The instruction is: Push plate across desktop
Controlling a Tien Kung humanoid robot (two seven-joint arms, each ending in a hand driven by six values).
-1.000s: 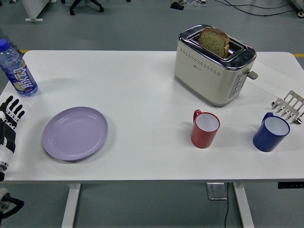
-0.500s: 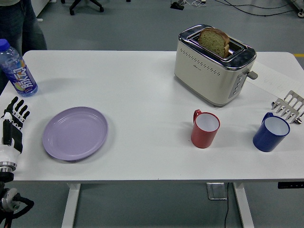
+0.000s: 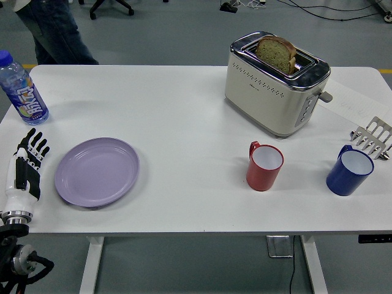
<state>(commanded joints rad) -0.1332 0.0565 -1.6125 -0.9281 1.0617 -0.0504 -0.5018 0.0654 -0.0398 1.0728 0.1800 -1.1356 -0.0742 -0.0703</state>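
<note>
Table: white desktop (image 3: 184,116) on white legs, its near edge running along the bottom of the view.
Room: grey floor beyond the far edge; a person's legs in dark trousers (image 3: 56,33) stand at the far left corner; chair wheels and cables lie at the top.
Left hand (image 3: 26,166): over the table's left edge, just beside the plate's left rim, not clearly touching it.
Fingers (image 3: 35,146): all 5 extended and slightly spread, pointing away from the robot, holding nothing.
Plate (image 3: 97,171): lilac, flat on the left part of the table.
Bottle (image 3: 21,90): upright at the far left.
Toaster (image 3: 275,86): cream, with 1 bread slice (image 3: 276,54) standing in a slot.
Cups: red mug (image 3: 264,166) and blue mug (image 3: 349,171), well apart.
Metal rack (image 3: 372,137): at the right edge.
</note>
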